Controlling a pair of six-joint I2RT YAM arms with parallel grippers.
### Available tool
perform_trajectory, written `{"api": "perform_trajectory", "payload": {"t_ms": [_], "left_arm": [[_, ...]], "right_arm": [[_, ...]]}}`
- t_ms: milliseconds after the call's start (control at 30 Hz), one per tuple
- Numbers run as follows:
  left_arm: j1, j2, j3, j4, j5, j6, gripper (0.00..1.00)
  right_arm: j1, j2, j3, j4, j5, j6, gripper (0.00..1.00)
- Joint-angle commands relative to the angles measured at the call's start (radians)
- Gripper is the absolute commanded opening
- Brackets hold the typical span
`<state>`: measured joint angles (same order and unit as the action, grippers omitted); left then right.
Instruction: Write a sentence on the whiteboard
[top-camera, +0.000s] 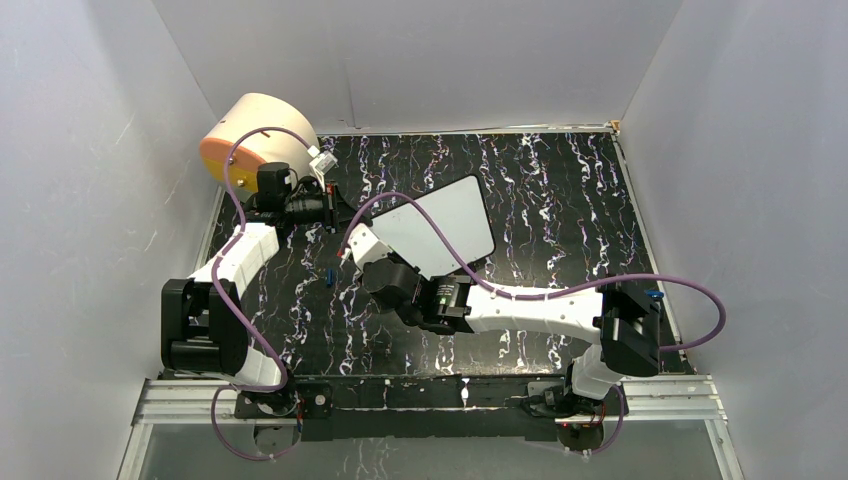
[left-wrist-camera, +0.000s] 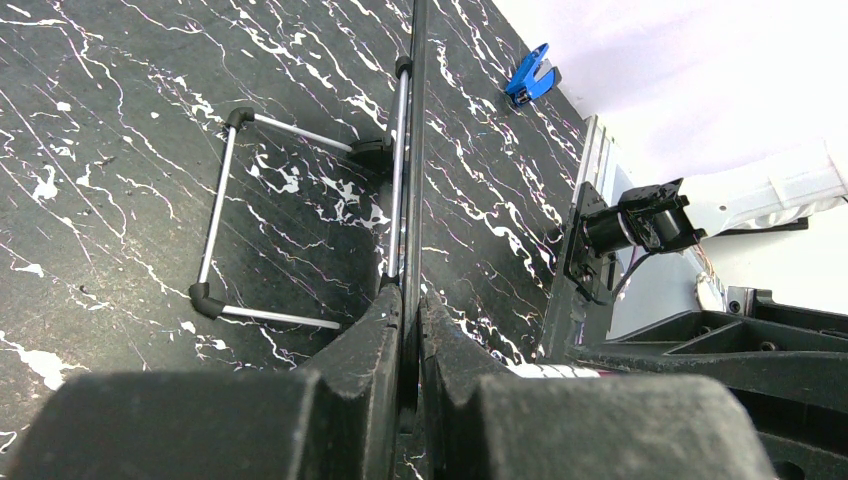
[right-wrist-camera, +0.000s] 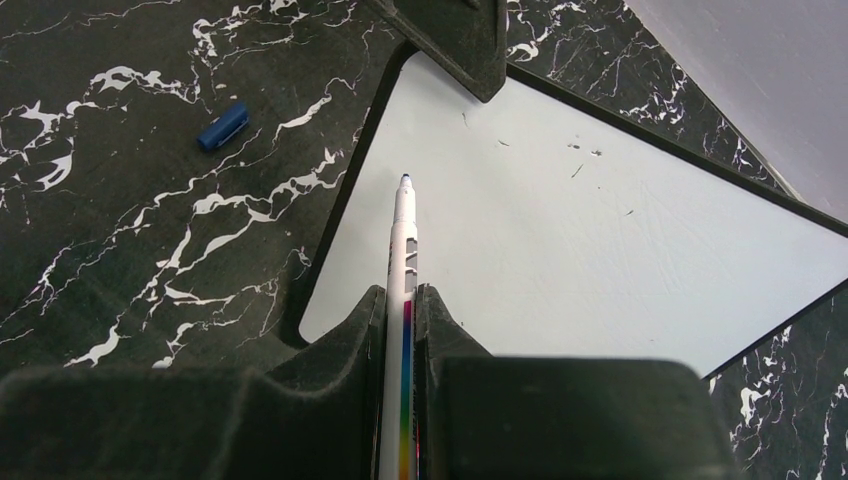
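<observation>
Top external: the whiteboard (top-camera: 450, 222) is held at frame centre above the black marbled bench (top-camera: 560, 190), pale face up and skewed to the bench edges.
Whiteboard face: in the right wrist view it is pale grey and lightly flecked toward the upper middle, with a thin black rim.
Left gripper (top-camera: 335, 212): closed on the whiteboard's left corner. In the left wrist view its fingers clamp the rim, which shows edge-on as a thin dark line running up the frame.
Right gripper (right-wrist-camera: 400, 298): closed on a marker (right-wrist-camera: 404, 235).
Marker: white barrel with a rainbow stripe. Its blue tip points up the frame, over the face just inside the left rim. Whether the tip touches cannot be told.
Cap (right-wrist-camera: 222, 125): blue, lying on the bench at upper left of the right wrist view, apart from the whiteboard.
Stand (left-wrist-camera: 218, 205): silver wire frame with black corners, in the left half of the left wrist view, meeting the whiteboard's edge.
Drum (top-camera: 255, 135): cream and orange, at upper left of the top view, just beyond the left gripper.
</observation>
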<state>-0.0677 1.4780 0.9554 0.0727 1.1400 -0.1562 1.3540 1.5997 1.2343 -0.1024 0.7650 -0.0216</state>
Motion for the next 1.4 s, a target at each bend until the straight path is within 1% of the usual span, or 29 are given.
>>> {"api": "perform_trajectory", "payload": {"t_ms": [0, 467, 533, 833, 1367], "left_arm": [[-0.001, -0.001, 0.018, -0.045, -0.009, 0.018, 0.0], [-0.001, -0.001, 0.019, -0.043, -0.01, 0.018, 0.0], [-0.001, -0.001, 0.02, -0.044, -0.01, 0.018, 0.0], [-0.001, -0.002, 0.019, -0.043, -0.014, 0.02, 0.0], [-0.001, 0.01, 0.022, -0.043, -0.009, 0.02, 0.0]], "right_arm": [[-0.009, -0.001, 0.053, 0.057, 0.037, 0.014, 0.0], [-0.015, -0.005, 0.054, 0.078, 0.047, 0.014, 0.0], [-0.015, -0.011, 0.044, 0.082, 0.056, 0.037, 0.0], [-0.024, -0.009, 0.038, 0.053, 0.071, 0.06, 0.0], [-0.036, 0.008, 0.046, 0.062, 0.065, 0.068, 0.0]]}}
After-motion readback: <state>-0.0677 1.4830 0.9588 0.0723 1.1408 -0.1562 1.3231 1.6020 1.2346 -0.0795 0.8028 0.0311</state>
